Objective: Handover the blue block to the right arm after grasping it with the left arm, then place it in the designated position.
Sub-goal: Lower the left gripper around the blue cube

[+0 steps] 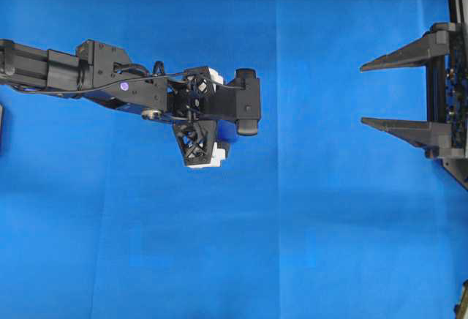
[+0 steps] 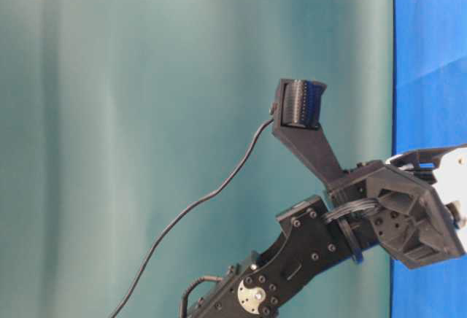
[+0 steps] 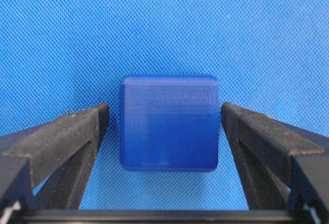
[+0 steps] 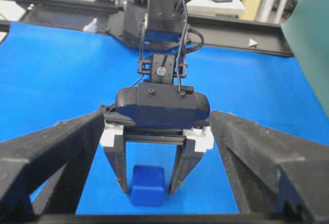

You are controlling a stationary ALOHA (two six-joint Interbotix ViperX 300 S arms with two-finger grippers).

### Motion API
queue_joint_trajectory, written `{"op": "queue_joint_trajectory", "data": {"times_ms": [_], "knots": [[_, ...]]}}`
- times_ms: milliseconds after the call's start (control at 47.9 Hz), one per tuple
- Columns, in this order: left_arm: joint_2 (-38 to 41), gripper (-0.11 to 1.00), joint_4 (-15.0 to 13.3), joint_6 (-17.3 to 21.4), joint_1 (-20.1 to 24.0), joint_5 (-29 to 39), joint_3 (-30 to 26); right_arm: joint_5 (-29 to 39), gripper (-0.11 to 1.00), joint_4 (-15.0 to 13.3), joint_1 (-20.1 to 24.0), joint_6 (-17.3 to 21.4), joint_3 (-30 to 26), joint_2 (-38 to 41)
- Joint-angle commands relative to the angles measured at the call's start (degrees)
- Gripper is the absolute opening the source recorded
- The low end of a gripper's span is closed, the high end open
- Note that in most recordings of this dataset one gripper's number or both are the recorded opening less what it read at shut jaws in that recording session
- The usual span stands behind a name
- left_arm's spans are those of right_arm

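Left gripper (image 3: 169, 131), black w/ two long pointed fingers on white plastic brackets, filled the foreground of the left wrist view. Jaws stood wide, one finger (image 3: 61, 142) each side of the small dark-blue cube w/ rounded edges, i.e. the blue block (image 3: 169, 123). A narrow strip of cloth showed between each fingertip and the block's side faces; no contact seen. Nothing held.

Block sat flat on the bright blue cloth (image 1: 307, 246) covering the table, left of centre in the overhead view, mostly hidden there under the gripper body and wrist camera. Right wrist view confirmed it: block (image 4: 147, 185) on the cloth, between the downward-pointing fingers of the left gripper (image 4: 149, 180).

Left arm (image 1: 110, 85) reached in from the left edge, wrist pitched down over the block. Judgement: placement is deliberate, block centred in the gap so closing should bear on both side faces evenly.

Right gripper (image 1: 395, 92), all-black w/ lattice frame and no white brackets, sat at the right edge of the overhead view, jaws fully apart, empty, well apart from the block. Judgement: parked facing the left arm, ready to receive.

Stage, as judged: pre-grasp; handover and placing not yet done. Designated position not identifiable in any view. Risk: block is narrower than the opening, so off-centre closure could push it sideways on the cloth.
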Motion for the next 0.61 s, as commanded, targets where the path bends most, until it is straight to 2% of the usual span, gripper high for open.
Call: {"op": "queue_joint_trajectory", "data": {"times_ms": [0, 104, 167, 209, 313, 334, 585], "knots": [[-1.05, 0.93, 0.09, 0.18, 0.0, -0.35, -0.62, -0.62, 0.97, 0.18, -0.09, 0.0, -1.05, 0.35], [-0.97, 0.92, 0.09, 0.44, -0.18, -0.26, -0.97, -0.44, 0.97, 0.18, 0.0, 0.0, -1.05, 0.26], [-0.97, 0.86, 0.09, 0.7, -0.35, -0.09, -1.05, -0.44, 0.97, 0.18, 0.0, 0.0, -1.05, 0.35], [-0.97, 0.79, 0.09, 0.79, -0.44, -0.09, -0.97, -0.53, 0.97, 0.18, -0.09, 0.0, -1.05, 0.35], [-1.05, 0.5, 0.09, 0.7, -0.44, -0.09, -0.62, -0.62, 0.97, 0.18, 0.0, 0.0, -1.05, 0.35], [-1.14, 0.48, 0.09, 0.7, -0.44, -0.09, -0.44, -0.53, 0.97, 0.18, -0.09, 0.0, -1.05, 0.35], [-1.14, 0.49, 0.09, 0.26, -0.44, -0.09, -0.35, -0.44, 0.97, 0.18, 0.0, 0.0, -1.05, 0.35]]}}
